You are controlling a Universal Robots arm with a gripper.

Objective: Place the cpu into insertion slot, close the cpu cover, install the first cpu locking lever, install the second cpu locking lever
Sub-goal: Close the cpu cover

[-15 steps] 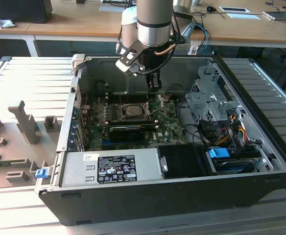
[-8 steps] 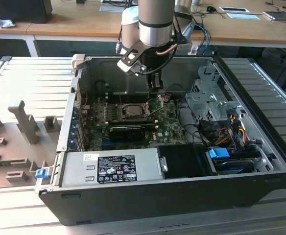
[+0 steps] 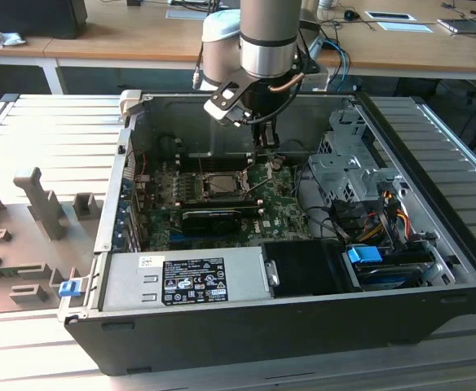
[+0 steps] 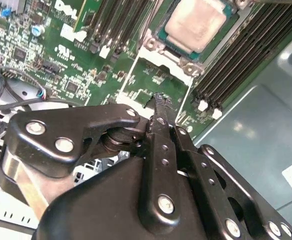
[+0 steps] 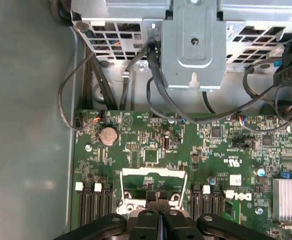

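Second wrist view: the black, jointed metal pincer (image 4: pixel 158 100) has its slim fingers pressed together, with nothing visible between them, over the green circuit board (image 4: pixel 61 60). Beyond the tips the cpu (image 4: pixel 195 22), a flat square with a matte silvery top, sits in the insertion slot (image 3: pixel 221 184), mid-frame in the exterior view.

Clear space over cpu (image 4: pixel 193 22), memory slots (image 4: pixel 246 55) flanking, drive cage (image 3: pixel 348 163) nearby
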